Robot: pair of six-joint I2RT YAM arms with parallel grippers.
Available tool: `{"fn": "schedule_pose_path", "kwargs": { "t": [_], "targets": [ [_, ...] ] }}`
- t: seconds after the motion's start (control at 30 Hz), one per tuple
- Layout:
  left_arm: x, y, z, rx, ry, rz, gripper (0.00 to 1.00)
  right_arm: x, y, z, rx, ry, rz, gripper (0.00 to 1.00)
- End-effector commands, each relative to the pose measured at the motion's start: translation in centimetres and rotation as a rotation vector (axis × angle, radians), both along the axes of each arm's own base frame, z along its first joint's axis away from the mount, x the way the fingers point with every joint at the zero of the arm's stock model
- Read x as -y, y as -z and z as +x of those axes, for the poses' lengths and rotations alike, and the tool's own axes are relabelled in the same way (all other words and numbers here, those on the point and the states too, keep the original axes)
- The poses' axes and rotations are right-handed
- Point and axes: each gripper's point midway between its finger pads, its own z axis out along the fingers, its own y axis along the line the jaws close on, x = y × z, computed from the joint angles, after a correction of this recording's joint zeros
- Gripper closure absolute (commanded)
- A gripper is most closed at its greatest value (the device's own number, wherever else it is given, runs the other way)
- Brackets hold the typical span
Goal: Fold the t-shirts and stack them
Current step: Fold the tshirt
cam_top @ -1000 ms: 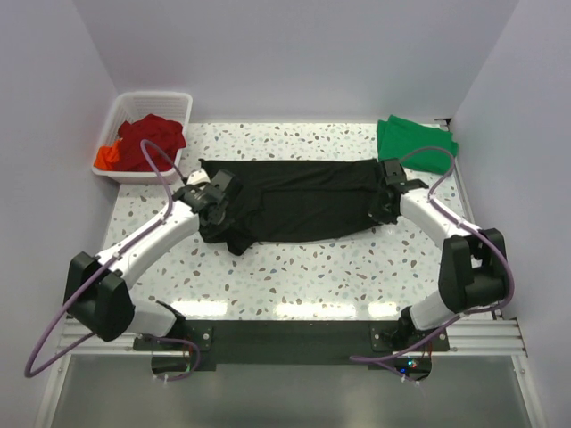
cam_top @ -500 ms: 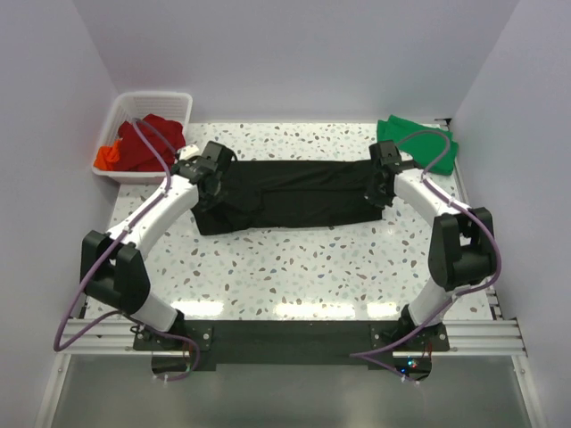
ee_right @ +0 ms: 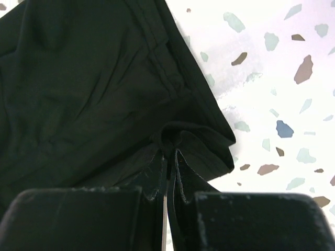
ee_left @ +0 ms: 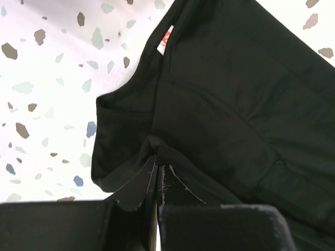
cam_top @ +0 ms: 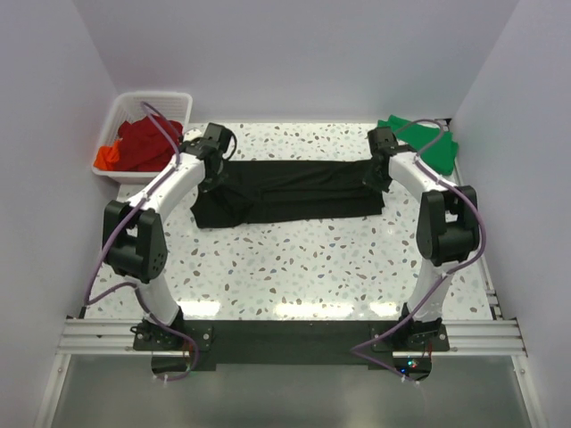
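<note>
Stretching across the far half of the table [cam_top: 294, 259], your black shirt [cam_top: 294, 192] lies as a long band between the two arms. Your left gripper [cam_top: 212, 169] is pinched tight on a fold at its left end, near the white tag [ee_left: 165, 43]; your right gripper [cam_top: 376, 176] is clamped on the right end. The green shirt [cam_top: 426, 143] sits at the far right corner; red [cam_top: 143, 141] and orange [cam_top: 107, 158] shirts lie in the basket [cam_top: 169, 98]
</note>
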Motion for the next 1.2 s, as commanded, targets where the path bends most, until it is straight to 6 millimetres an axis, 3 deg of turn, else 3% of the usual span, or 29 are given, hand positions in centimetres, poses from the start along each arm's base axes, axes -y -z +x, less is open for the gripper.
{"fn": "schedule_pose_path", "kwargs": {
  "t": [0.0,0.47,0.57,0.6,0.7,1.17],
  "targets": [
    [-0.6,-0.7,2.6,0.042,0.002,0.007,1.0,0.9,-0.8,1.7,0.021,0.043,-0.01,1.0],
    [-0.9,1.2,6.2,0.013,0.015,0.016,1.0,1.2,0.4,4.2,0.013,0.054,-0.006,1.0],
    [-1.0,1.6,6.5,0.008,0.017,0.019,1.0,0.8,0.4,4.9,0.027,0.043,0.019,0.82],
    [-1.1,1.6,6.6,0.008,0.018,0.02,1.0,0.7,0.1,5.1,0.04,0.04,0.024,0.7],
    [-1.1,2.2,6.9,0.006,0.02,0.021,1.0,0.8,-1.0,5.9,0.082,0.049,0.016,0.56],
    [-1.2,3.2,8.8,0.044,0.027,0.011,0.98,0.4,-6.6,7.9,0.306,0.009,0.042,0.52]
  ]
}}
